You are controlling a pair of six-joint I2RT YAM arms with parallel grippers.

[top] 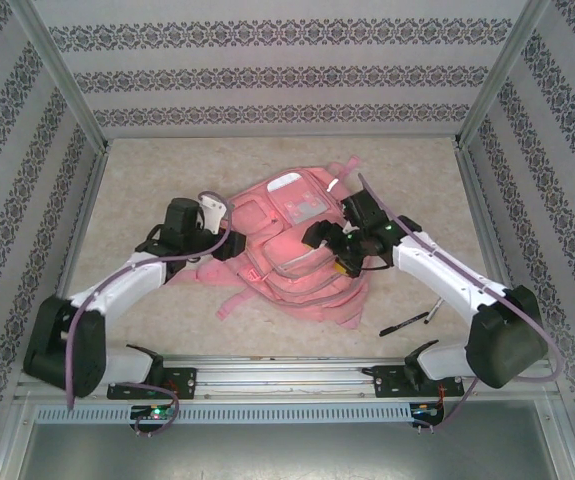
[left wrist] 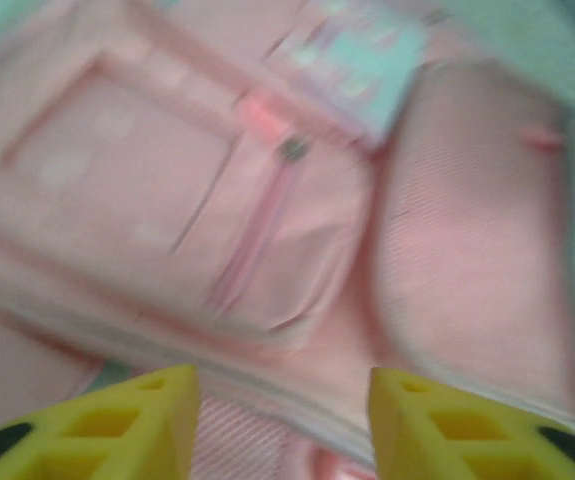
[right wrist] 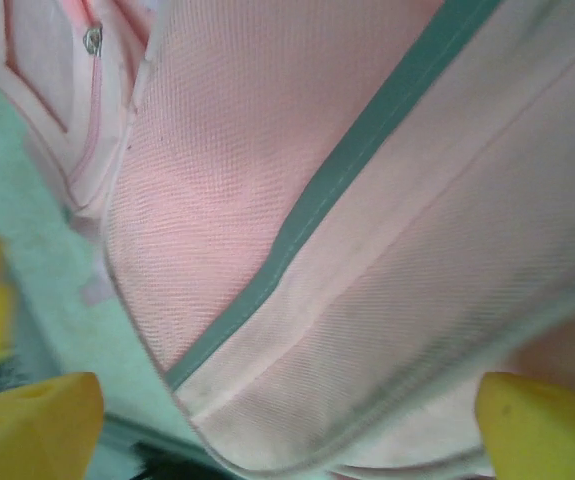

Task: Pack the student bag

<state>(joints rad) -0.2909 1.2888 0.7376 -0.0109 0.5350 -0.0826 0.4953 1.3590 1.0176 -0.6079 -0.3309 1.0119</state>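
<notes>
the work cell is a box of aluminium frame point(top: 77, 100) with striped, patterned wall panels, over a beige speckled table point(top: 147, 180).

**location of the task item**
- the student bag point(top: 287, 278) lies flat at the centre of the top external view, front pockets facing up and straps trailing toward the lower left.
- a black pen point(top: 407, 323) lies on the table at the lower right, apart from the bag. it is judged to be an item awaiting packing.

**left gripper** point(left wrist: 282, 430)
- the jaws stand apart with nothing held.
- the yellow fingertips point(left wrist: 137, 420) sit at the bottom of the left wrist frame, just above a pocket edge.
- a zip pull point(left wrist: 292, 150) and its pink tab lie centre-frame, ahead of the fingers.
- judgement: this placement suits taking the pull or pinning the bag's left side.

**right gripper** point(right wrist: 287, 430)
- the jaws are spread wide, with a fold of pink mesh and a grey-green trim strip point(right wrist: 367, 150) between them. no clamping is visible.
- judgement: the arm is moving over the right side with its jaws opening, so the pair can brace or open the bag.

**markings**
- the clear window pocket point(left wrist: 367, 60) shows a pale printed insert. it is too blurred to read.
- no brand or other writing is legible.
</notes>
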